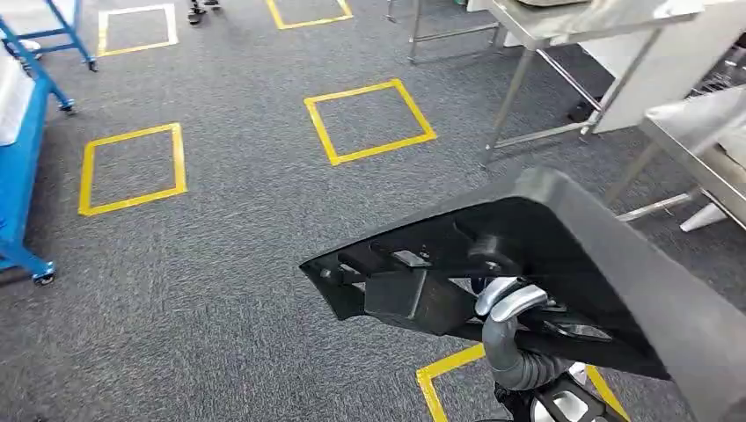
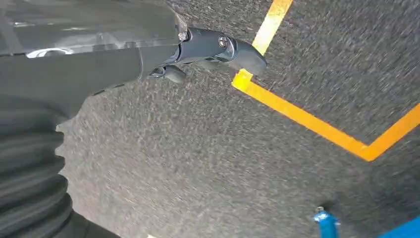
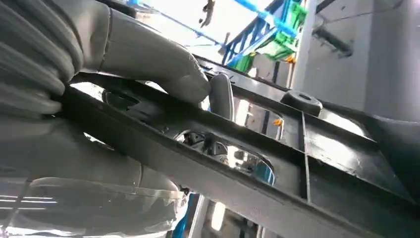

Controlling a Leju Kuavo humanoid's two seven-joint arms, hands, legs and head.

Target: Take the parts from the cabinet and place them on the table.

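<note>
Carefully: keep right robot hand [image 3: 163, 74] gripping the black part [image 1: 545, 264] level while walking to the worktop [image 1: 616, 18]; left robot hand [image 2: 213, 49] open, empty.

A workshop floor: grey carpet [image 1: 246, 246], yellow taped squares [image 1: 369, 120], steel tables [image 1: 563, 26], blue carts [image 1: 22, 167].

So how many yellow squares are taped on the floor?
5 in the head view: far left, far middle, cut off, left near the blue cart, centre, and one partly hidden under the black part. More may lie out of view.
</note>
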